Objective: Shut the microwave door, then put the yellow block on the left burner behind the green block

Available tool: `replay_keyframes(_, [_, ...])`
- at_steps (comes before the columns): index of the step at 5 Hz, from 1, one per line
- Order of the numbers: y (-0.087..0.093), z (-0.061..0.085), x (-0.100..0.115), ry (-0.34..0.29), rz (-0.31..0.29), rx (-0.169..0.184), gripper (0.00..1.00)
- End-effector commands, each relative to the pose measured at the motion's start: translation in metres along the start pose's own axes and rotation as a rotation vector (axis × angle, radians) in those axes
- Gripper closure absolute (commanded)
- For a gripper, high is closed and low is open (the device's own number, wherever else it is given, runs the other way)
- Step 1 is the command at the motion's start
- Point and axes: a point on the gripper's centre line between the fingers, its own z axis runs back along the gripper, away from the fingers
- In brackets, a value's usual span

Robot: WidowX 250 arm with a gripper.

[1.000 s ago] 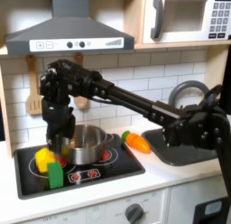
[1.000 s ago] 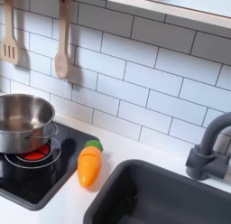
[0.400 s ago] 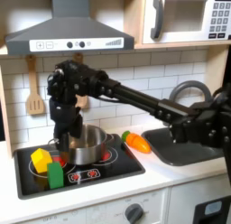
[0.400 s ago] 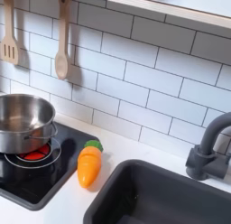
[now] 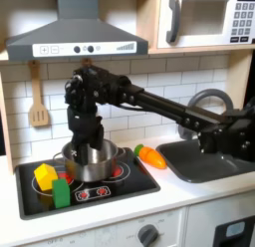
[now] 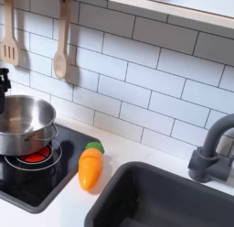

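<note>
Two blocks sit at the cooktop's (image 5: 129, 186) front-left corner: yellow block (image 5: 44, 175) on the left burner, green block (image 5: 62, 192) just in front, nearer the front edge. Your gripper (image 5: 79, 151) hangs over the steel pot (image 5: 96, 162) mid-cooktop; it's open and holding nothing. Microwave door (image 5: 196, 19) looks closed. Carrot (image 6: 89, 167) lies on the counter btw cooktop and sink (image 6: 174, 206).

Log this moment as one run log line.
microwave door: shut | yellow block: left burner, behind green block | gripper: above steel pot, open, empty
</note>
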Motion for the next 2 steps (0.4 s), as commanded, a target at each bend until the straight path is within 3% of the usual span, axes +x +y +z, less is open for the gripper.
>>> replay_keyframes(1, [-0.005, -0.004, -0.017, 0.018, -0.076, -0.005, 0.0])
replay_keyframes(2, [-0.011, -0.004, -0.027, 0.027, -0.129, -0.012, 0.0])
